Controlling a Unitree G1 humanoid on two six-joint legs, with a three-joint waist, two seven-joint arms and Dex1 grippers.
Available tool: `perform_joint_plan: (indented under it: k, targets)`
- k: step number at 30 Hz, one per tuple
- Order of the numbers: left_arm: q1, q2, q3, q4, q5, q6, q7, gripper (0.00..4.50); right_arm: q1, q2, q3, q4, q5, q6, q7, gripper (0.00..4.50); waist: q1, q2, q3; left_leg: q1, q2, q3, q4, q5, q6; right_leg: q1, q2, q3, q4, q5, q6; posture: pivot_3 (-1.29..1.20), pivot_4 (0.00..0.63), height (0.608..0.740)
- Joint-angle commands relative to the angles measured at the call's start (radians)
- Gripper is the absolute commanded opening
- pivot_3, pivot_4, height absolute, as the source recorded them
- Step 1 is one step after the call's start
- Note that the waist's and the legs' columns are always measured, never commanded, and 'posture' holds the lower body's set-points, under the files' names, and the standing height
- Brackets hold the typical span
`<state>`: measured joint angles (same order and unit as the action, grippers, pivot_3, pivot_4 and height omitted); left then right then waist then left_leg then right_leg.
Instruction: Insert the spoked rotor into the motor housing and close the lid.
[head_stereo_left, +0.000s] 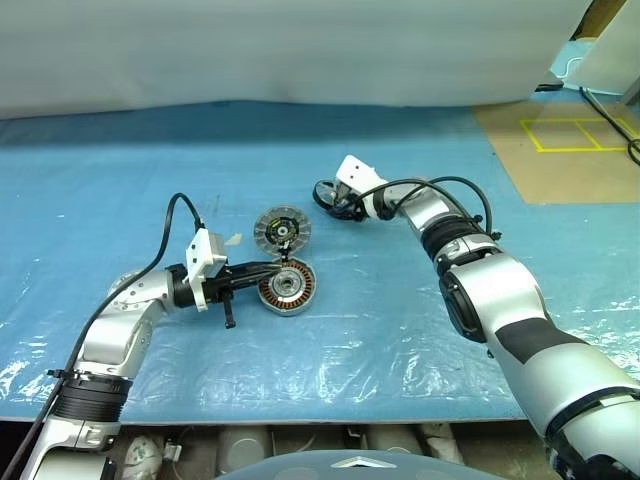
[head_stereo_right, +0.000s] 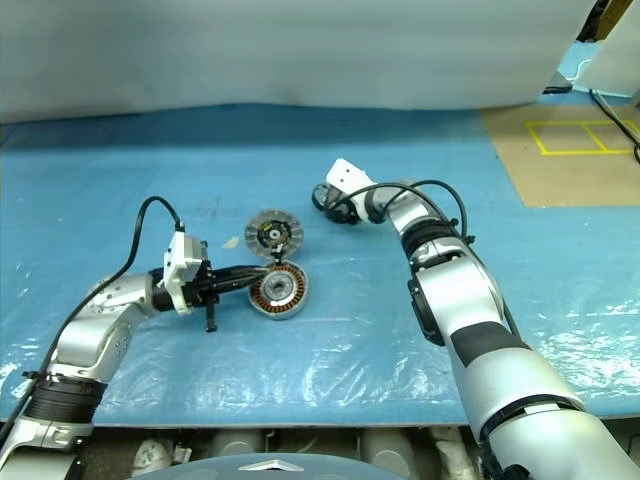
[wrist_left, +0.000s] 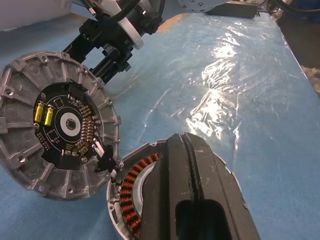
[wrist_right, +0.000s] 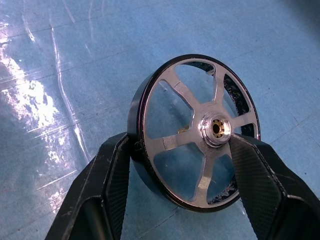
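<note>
Rotor (wrist_right: 195, 132) first: the black-rimmed spoked wheel sits tilted up on its edge between the two black fingers of the right end effector (wrist_right: 181, 150), its silvery spokes and hub facing the wrist camera. The fingers bracket the rim on either side with one pad at the rim and the other near the hub, still spread rather than pressed home, so the grasp looks to be in the making and not yet secure; I cannot tell whether both pads touch. Tipping the wheel this way probably gives the fingers an edge to pinch. From the head views, this wheel lies on the blue desk (head_stereo_left: 420, 330) at the far tip of the right end effector, well apart from the other parts. The housing (head_stereo_left: 288, 287), with its copper windings showing, rests flat beneath the tip of the left end effector (head_stereo_left: 268, 270), whose fingers are pressed together and laid across its top, likely to pin it so it will not slide when the wheel is dropped in. The lid (head_stereo_left: 280, 230) lies just beyond that end effector's tip, touching the housing's rim, inner side up with its circuit board visible, waiting for the last step.
</note>
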<state>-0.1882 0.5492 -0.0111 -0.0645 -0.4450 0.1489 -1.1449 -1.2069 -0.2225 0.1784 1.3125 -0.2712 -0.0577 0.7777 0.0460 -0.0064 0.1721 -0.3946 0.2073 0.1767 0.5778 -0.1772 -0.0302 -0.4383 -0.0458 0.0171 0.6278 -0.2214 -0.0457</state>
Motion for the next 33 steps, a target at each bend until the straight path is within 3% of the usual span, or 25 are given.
perform_joint_plan:
  k: [1, 7, 12, 13, 17, 21, 24, 28, 33]
  targets:
    - [-0.003, -0.002, 0.006, -0.008, 0.001, -0.023, 0.004, 0.0, 0.019, -0.001, 0.007, -0.007, -0.005, -0.011, 0.005, 2.66, 0.0, 0.0, 0.0, 0.0, 0.0, 0.0, 0.0, 0.0, 0.0, 0.0, 0.0, 0.0, 0.0, 0.0, 0.0, 0.0, 0.15, 0.74]
    - [-0.005, -0.003, 0.011, -0.01, -0.001, -0.026, 0.008, 0.0, 0.047, -0.089, 0.119, -0.081, -0.103, -0.212, 0.034, 2.66, 0.002, 0.0, 0.0, 0.0, 0.0, 0.0, 0.0, 0.0, 0.0, 0.0, 0.0, 0.0, 0.0, 0.0, 0.0, 0.0, 0.15, 0.74]
    - [-0.005, -0.004, 0.011, -0.01, -0.004, -0.028, 0.01, 0.0, 0.199, -0.232, 0.165, -0.298, -0.093, -0.362, 0.18, 2.66, 0.014, 0.0, 0.0, 0.0, 0.0, 0.0, 0.0, 0.0, 0.0, 0.001, 0.0, 0.0, -0.001, 0.0, 0.0, 0.0, 0.15, 0.74]
    - [-0.005, -0.005, 0.011, -0.01, -0.004, -0.027, 0.01, 0.0, 0.234, -0.25, 0.161, -0.352, -0.075, -0.359, 0.214, 2.66, 0.017, 0.0, 0.0, -0.001, 0.0, 0.0, 0.0, 0.0, 0.001, 0.001, 0.0, 0.0, -0.002, 0.0, 0.0, 0.0, 0.15, 0.74]
    - [-0.012, -0.007, 0.002, 0.009, 0.0, -0.032, 0.002, 0.0, 0.552, -0.386, 0.137, -0.874, 0.084, -0.202, 0.417, 2.66, 0.026, -0.002, -0.001, 0.001, 0.001, 0.0, -0.001, 0.0, 0.001, 0.003, 0.003, 0.0, -0.003, 0.0, 0.0, 0.0, 0.15, 0.74]
    - [-0.041, -0.006, -0.002, 0.042, 0.003, -0.037, -0.014, 0.0, 0.639, -0.431, 0.088, -1.122, 0.147, -0.045, 0.422, 2.66, 0.02, -0.002, -0.001, 0.006, 0.0, 0.0, -0.002, -0.001, 0.001, 0.006, 0.003, 0.001, -0.004, 0.0, 0.001, 0.0, 0.15, 0.74]
    - [-0.064, -0.008, -0.009, 0.066, 0.008, -0.044, -0.028, 0.0, 0.57, -0.406, 0.043, -1.11, 0.178, 0.044, 0.371, 2.66, 0.013, -0.002, -0.001, 0.011, 0.0, 0.0, -0.002, -0.001, 0.001, 0.007, 0.003, 0.005, -0.003, 0.003, 0.002, 0.0, 0.15, 0.74]
    - [-0.089, -0.014, -0.013, 0.088, 0.008, -0.047, -0.033, 0.0, 0.349, -0.303, -0.023, -0.914, 0.229, 0.16, 0.261, 2.66, -0.002, -0.002, 0.0, 0.014, -0.001, 0.001, -0.002, -0.001, 0.001, 0.007, 0.003, 0.007, -0.003, 0.004, 0.004, 0.0, 0.15, 0.74]
    - [-0.088, -0.013, -0.013, 0.089, 0.011, -0.049, -0.036, 0.0, 0.069, -0.164, -0.019, -0.408, 0.164, 0.067, 0.065, 2.66, -0.003, -0.002, -0.001, 0.013, 0.0, 0.002, -0.002, 0.0, -0.001, 0.007, 0.004, 0.006, -0.004, 0.006, -0.001, 0.0, 0.15, 0.74]
